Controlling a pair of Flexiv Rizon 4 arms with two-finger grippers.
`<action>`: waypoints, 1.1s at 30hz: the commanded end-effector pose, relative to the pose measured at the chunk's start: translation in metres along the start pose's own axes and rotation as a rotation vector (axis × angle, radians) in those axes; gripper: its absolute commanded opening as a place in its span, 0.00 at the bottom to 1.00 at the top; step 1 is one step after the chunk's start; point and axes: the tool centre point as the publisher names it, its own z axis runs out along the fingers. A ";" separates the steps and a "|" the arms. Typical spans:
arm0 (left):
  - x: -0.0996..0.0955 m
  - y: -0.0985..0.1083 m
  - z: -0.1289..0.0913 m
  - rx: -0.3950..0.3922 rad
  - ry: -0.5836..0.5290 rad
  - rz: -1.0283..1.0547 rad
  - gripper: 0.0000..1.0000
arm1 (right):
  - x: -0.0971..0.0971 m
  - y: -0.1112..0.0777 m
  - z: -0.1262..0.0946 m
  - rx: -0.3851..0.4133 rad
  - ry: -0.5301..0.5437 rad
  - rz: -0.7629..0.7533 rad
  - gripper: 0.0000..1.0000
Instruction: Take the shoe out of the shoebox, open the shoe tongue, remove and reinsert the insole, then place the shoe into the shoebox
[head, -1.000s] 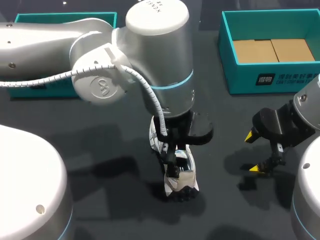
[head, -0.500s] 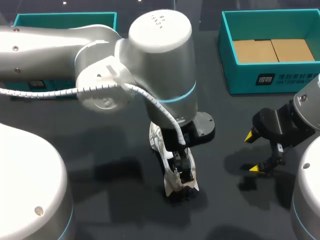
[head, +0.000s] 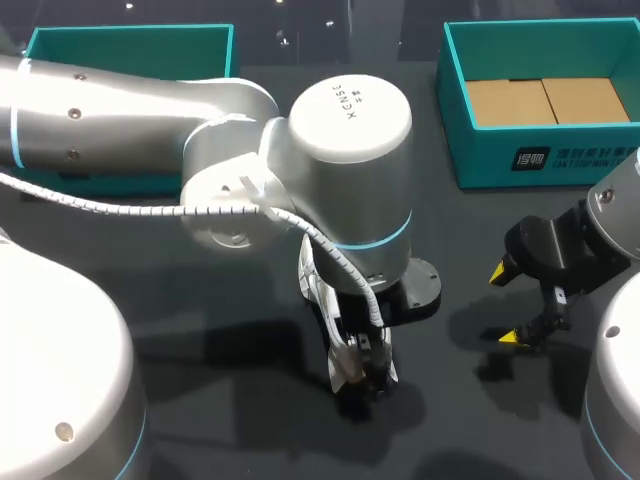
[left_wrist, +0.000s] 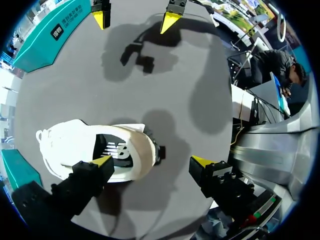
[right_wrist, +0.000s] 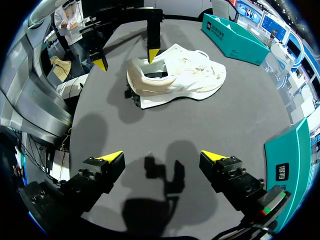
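Looking down from the head camera, the white shoe (head: 317, 287) is out on the dark table (head: 200, 300), roughly in the middle and well apart from the teal shoebox (head: 520, 160) in the far right corner. The box has only brown cardboard (head: 545, 100) in it. A second teal box (head: 130, 38) sits at the far left.

The left gripper (left_wrist: 152, 161) hangs right over the shoe's heel end with its jaws wide apart. From the right wrist you can see one yellow tip (right_wrist: 151, 53) at the shoe's opening, while the other tip (right_wrist: 100, 63) is out past the heel, clear of the shoe.

The right gripper (right_wrist: 162, 156) is off to the right above bare table, jaws spread and holding nothing.
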 end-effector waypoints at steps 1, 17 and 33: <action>0.001 -0.005 0.013 -0.012 -0.001 -0.002 1.00 | 0.002 0.000 0.000 0.002 -0.004 0.000 1.00; -0.004 -0.003 0.041 -0.010 -0.026 0.024 0.90 | 0.002 0.000 0.000 0.002 -0.004 0.000 1.00; 0.001 -0.001 0.061 -0.014 -0.034 -0.021 0.61 | 0.002 0.000 0.000 0.002 -0.004 0.000 1.00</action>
